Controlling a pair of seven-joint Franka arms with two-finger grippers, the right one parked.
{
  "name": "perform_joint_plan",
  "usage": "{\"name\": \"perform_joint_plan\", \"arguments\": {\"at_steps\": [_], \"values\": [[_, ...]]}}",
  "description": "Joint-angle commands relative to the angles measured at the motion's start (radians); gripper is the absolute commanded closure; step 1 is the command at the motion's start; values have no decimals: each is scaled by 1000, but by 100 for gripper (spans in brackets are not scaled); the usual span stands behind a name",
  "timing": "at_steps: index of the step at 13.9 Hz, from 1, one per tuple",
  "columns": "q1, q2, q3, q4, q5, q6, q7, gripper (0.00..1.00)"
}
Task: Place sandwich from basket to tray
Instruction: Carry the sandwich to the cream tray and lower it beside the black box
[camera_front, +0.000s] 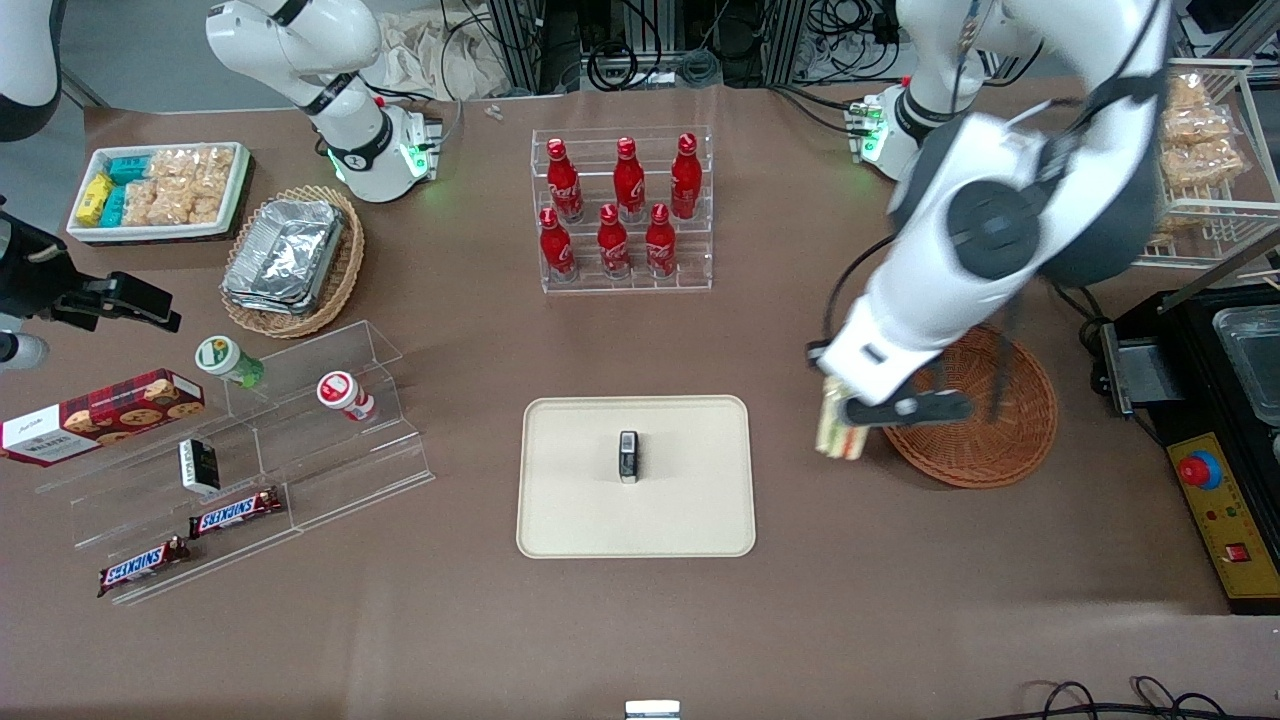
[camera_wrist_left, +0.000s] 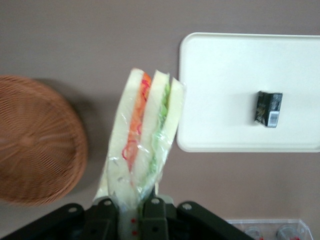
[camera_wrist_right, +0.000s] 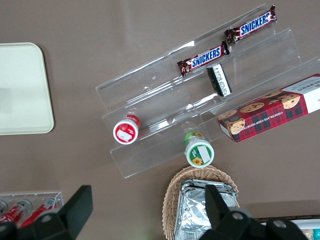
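Both sandwich (camera_wrist_left: 145, 135) fillings beyond end effector (camera_wrist_left: 131, 212)

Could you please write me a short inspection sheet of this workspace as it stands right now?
Surface: brown table, no spills seen.
Job's things: sandwich held in the air between the basket and the tray; the basket looks empty; a small dark box stands on the tray.
Clutter: rack of red bottles, foil trays in a pale basket, clear stepped stand with chocolate bars, two small cups, a cookie box, a bin of snack packs.
End effector: left end effector shut on the sandwich, beside the basket's rim.
Cables: bundles along the table's edge near the arm bases.
Surroundings: control box with red button at the working arm's end.
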Motion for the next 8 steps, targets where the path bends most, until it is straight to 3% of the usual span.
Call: {"name": "perform_joint_plan", "arguments": {"at_steps": [1, 4, 8], "values": [[-38, 184, 8, 78, 14, 145, -22, 100], [-59, 344, 8, 86, 13, 356, -109, 100], [-90, 455, 8, 167, 13, 384, -219, 100]]}}
